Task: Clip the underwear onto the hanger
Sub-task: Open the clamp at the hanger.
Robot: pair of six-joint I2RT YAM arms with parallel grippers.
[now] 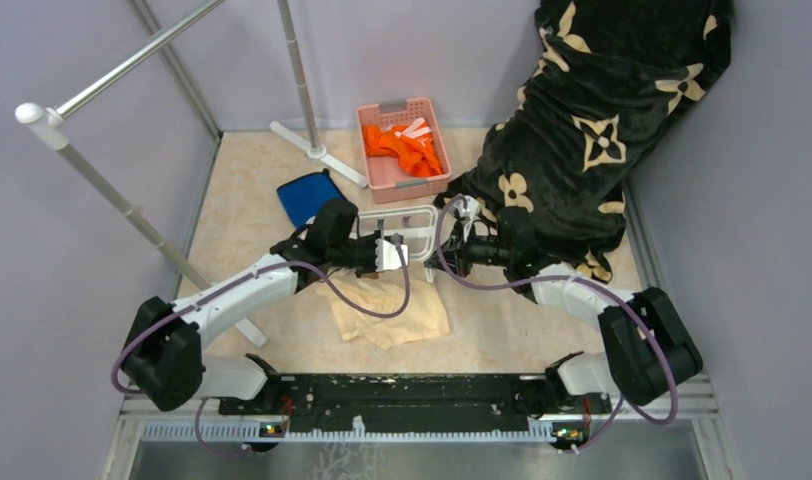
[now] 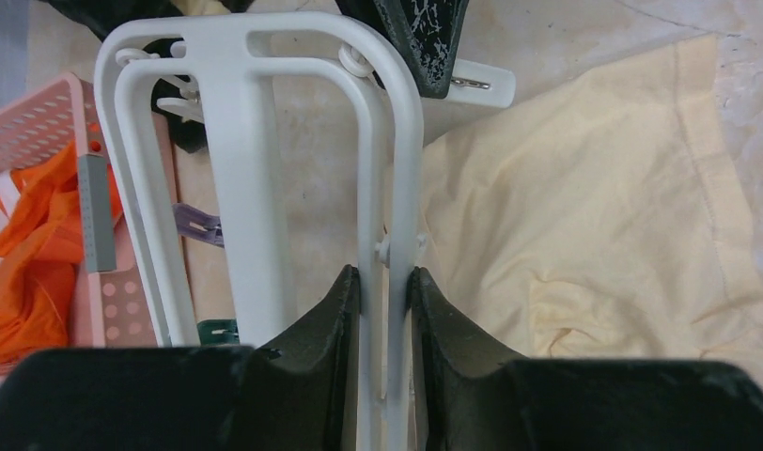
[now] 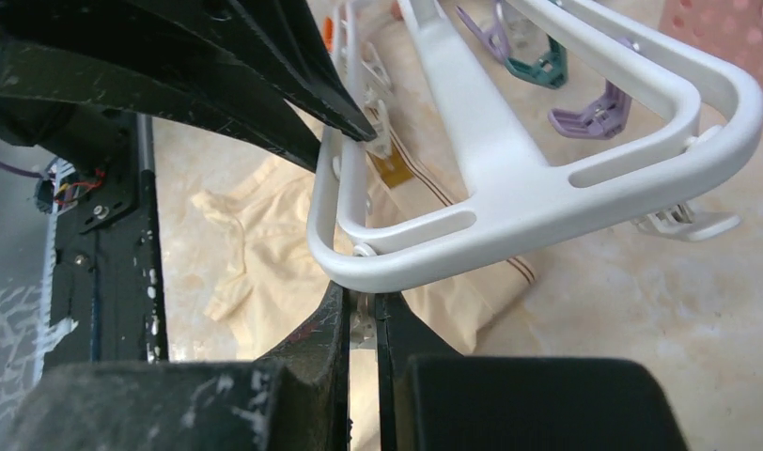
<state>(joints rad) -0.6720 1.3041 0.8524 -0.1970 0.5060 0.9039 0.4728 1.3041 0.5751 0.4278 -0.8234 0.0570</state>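
— Beige marbled table (image 1: 542, 300), grey walls (image 1: 42, 260) all round. Can you see the underwear (image 1: 387, 312)?

— Only part of it. It lies crumpled on the table just under the hanger (image 1: 407, 215). From above, the left arm (image 1: 242, 290) and the frame cover its upper edge. It's pale peach, soft and wrinkled, with a stitched hem along one side and a small tan label (image 3: 397, 171) at the waistband.

— And the hanger?

— A white frame of parallel bars, held over the cloth between the two arms. I can't make out its hook, and both wrist views cut the frame off. A purple clip (image 3: 584, 113) and a teal clip (image 3: 545, 70) dangle from the bars.

— What about the left gripper (image 2: 385, 282)?

— Its fingers are clamped on two side-by-side bars of the hanger.

— And the right gripper (image 3: 362, 319)?

— The fingers are pressed almost together under the frame's rounded end, pinching a white clip (image 2: 476, 86). Most of that clip is buried between them. Whether it touches the fabric, I can't tell.
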